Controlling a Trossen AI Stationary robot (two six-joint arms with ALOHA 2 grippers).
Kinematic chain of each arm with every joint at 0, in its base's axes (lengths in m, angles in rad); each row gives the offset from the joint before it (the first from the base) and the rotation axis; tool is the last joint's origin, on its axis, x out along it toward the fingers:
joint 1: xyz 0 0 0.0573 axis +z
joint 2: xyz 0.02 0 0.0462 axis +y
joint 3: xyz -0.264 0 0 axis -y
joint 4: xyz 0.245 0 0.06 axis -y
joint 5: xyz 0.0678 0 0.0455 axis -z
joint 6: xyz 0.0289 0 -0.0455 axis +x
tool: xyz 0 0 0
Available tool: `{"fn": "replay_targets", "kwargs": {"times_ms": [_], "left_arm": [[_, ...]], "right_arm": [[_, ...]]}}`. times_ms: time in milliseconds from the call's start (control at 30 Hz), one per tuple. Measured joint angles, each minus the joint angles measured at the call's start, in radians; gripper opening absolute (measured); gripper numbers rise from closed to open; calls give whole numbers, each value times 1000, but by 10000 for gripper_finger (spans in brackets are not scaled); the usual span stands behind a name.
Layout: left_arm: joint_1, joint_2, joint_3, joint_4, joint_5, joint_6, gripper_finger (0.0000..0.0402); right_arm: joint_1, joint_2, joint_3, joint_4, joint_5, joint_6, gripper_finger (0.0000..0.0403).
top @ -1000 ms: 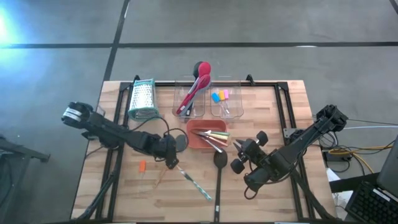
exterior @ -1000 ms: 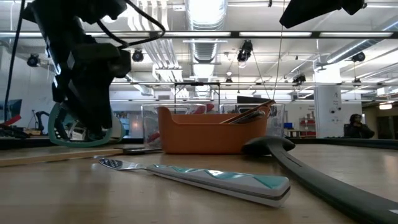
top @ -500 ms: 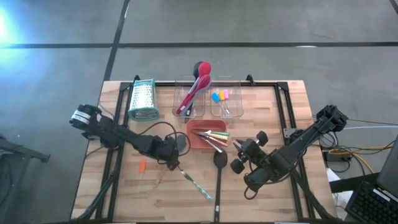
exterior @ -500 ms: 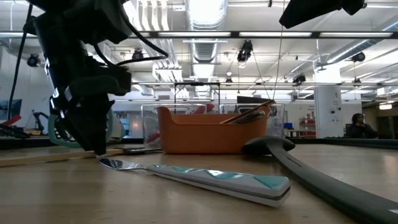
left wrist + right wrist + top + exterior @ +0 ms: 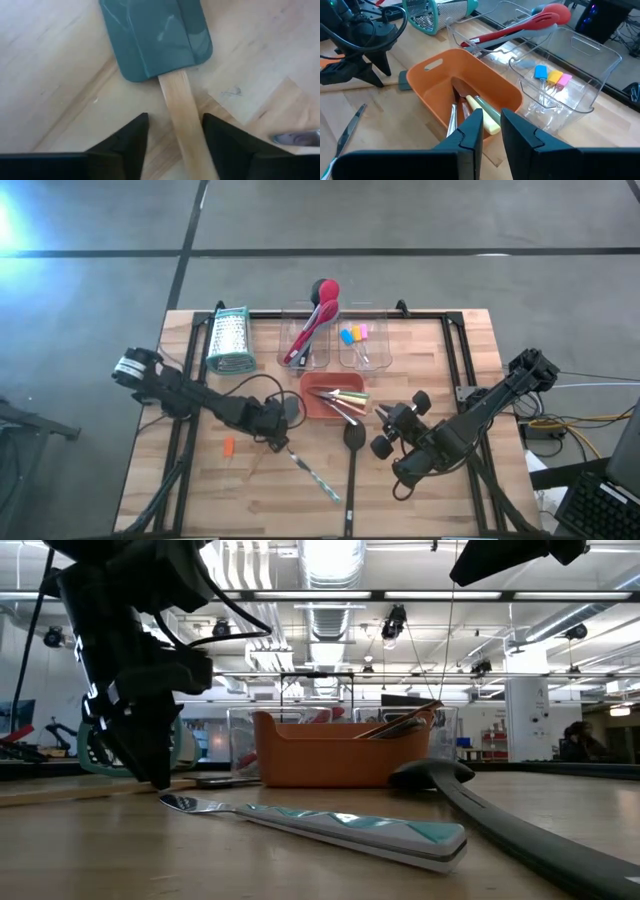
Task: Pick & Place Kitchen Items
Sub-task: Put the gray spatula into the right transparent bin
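A spatula with a dark teal blade (image 5: 152, 37) and a pale wooden handle (image 5: 182, 115) lies flat on the table, also in the high view (image 5: 290, 409). My left gripper (image 5: 175, 137) is open and low over it, pointing down, one finger on each side of the handle just behind the blade; it also shows in the high view (image 5: 272, 435) and the low view (image 5: 155, 775). My right gripper (image 5: 491, 127) hangs empty above the table near the orange tray (image 5: 427, 75), its fingers a narrow gap apart. My left gripper's fingers (image 5: 222, 137) stand across the spatula's wooden handle (image 5: 186, 125), close behind the blade, coming from above. The handle runs close along one finger. Whether that finger touches it, I cannot tell. The spatula lies flat on the table.
A knife with a teal-patterned handle (image 5: 315, 475) and a black long-handled spoon (image 5: 352, 465) lie near the front. An orange piece (image 5: 229, 447) lies at the left. Behind stand the orange tray with tools (image 5: 312, 402), two clear tubs (image 5: 300, 310) and the grater (image 5: 229, 340).
My left gripper has come down toward the table over the spatula handle and moved slightly toward the table's right, then held still. The spatula and the other things have stayed where they were.
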Motion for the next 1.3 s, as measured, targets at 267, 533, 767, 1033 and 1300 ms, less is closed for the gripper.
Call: {"fn": "replay_targets", "kwargs": {"times_ms": [267, 533, 767, 1033, 1300], "left_arm": [[12, 1, 2, -52, -15, -7, 62], [14, -56, 1, -110, -82, 38, 63], [16, -190, -3, -228, -164, 3, 63], [15, -356, -4, -230, -260, 21, 63], [15, -479, -3, -10, -388, 288, 63]], "right_arm": [[0, 0, 0, 0, 0, 0, 76], [0, 0, 0, 1, 0, 9, 76], [0, 0, 0, 2, 0, 9, 63], [0, 0, -2, 3, 0, 12, 61], [0, 0, -4, 7, 0, 16, 72]]}}
